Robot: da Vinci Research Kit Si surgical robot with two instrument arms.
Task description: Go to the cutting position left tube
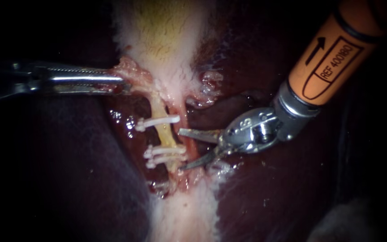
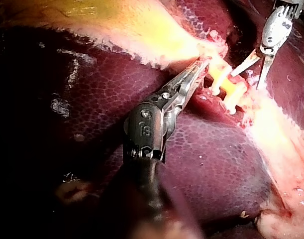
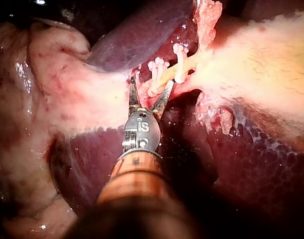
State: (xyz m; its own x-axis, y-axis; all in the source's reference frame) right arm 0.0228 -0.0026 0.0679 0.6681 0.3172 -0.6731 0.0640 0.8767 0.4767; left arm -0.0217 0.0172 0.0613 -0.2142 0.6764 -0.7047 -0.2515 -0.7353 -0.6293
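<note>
1. Mostly, dark purple liver (image 1: 68, 170) fills the scene, running along both sides of a pale central band of tissue.
2. Pale, yellow-tinged gallbladder (image 1: 166, 36) hangs at the top centre of the endoscope view, and its lower edge is frayed and pink.
3. From the upper right comes the right instrument (image 1: 180, 150), on a thick orange shaft with a silver wrist. Its two thin blades stand wide apart in a V with nothing gripped. The tips point at the tube from its right side, just beside it. Whether they touch it, I cannot tell.
4. From the left comes the left instrument (image 1: 119, 83), slim and silver, lying level. Its long ridged jaws are closed tight on the gallbladder's frayed pink edge.
5. Below the gallbladder runs the left tube (image 1: 163, 132), yellow and thin, set in raw red tissue between the liver lobes.
6. Three white clips cross it: a single clip (image 1: 157, 122) higher up and a pair (image 1: 166, 154) lower down. The open blades are roughly level with the bare stretch between them.
</note>
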